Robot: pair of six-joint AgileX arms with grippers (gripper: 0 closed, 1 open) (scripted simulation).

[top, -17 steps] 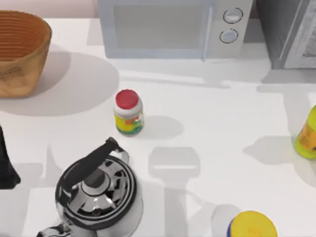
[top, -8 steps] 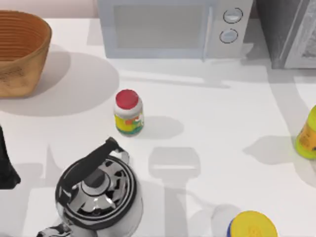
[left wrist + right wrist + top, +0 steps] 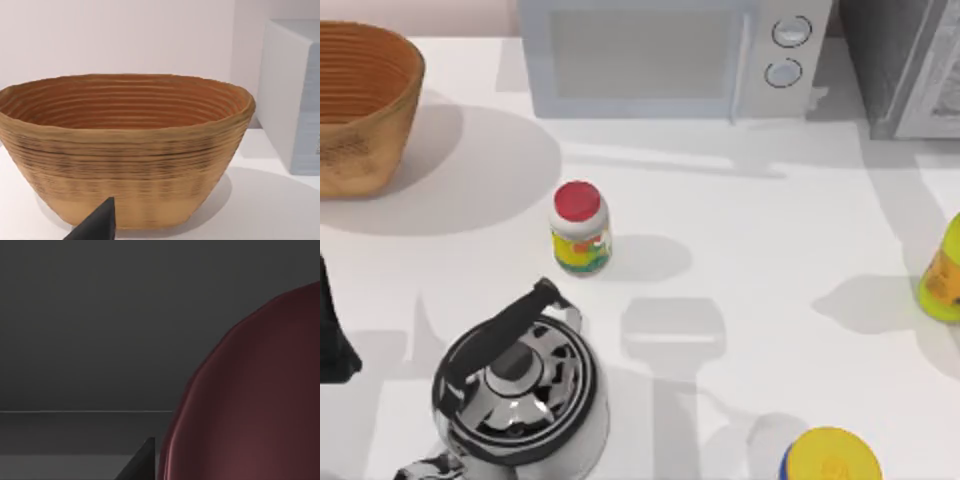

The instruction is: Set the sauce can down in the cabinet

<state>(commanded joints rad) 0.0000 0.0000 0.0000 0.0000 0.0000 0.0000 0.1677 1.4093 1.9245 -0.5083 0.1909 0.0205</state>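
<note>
Filling much of the right wrist view, the sauce can (image 3: 250,400) presents a smooth, rounded dark maroon top, cut off by the frame, set against the flat dark grey interior wall of the cabinet (image 3: 100,315); a thin pale line marks an edge low on that wall; a dark pointed tip of the right gripper (image 3: 140,462) sits just beside the can, and whether its fingers clasp the can cannot be told. Seen from above, the cabinet (image 3: 905,60) occupies the far right corner, dark grey with a light metallic framed door, partly cropped. To its left stands a pale microwave (image 3: 670,55) with two round knobs; a ribbed woven basket (image 3: 365,100) sits at the far left; a red-lidded jar (image 3: 580,228) with yellow-green label stands mid-table with open white surface around it; a polished metal kettle (image 3: 520,385) with black handle lies nearer; a yellow-topped can (image 3: 832,458) is cut by the near edge; a yellow-green container (image 3: 945,275) is cropped at the right edge. Parked at the left edge, the left gripper (image 3: 97,225) shows one dark fingertip before the basket (image 3: 125,145); how far it is open cannot be told.
</note>
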